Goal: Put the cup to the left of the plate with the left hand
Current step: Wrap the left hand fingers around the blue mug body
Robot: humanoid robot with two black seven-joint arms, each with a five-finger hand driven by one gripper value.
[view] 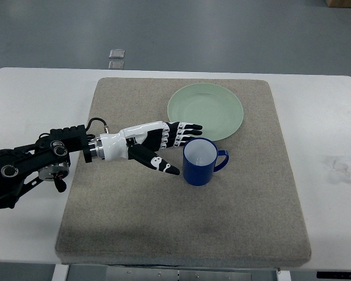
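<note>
A blue cup [201, 161] with a white inside stands upright on the grey mat [181, 222], handle pointing right. It sits just below the pale green plate [206, 112], near the plate's lower edge. My left hand [178, 146] reaches in from the left, fingers spread and extended. Its fingertips [194, 127] lie just beyond the cup's far rim, and the thumb [164, 166] points at the cup's left side. The hand holds nothing. The right arm is out of view.
The mat lies on a white table [327, 175]. Two small grey squares [116, 57] sit on the floor beyond the table's far edge. A faint smudge [339, 165] marks the table at right.
</note>
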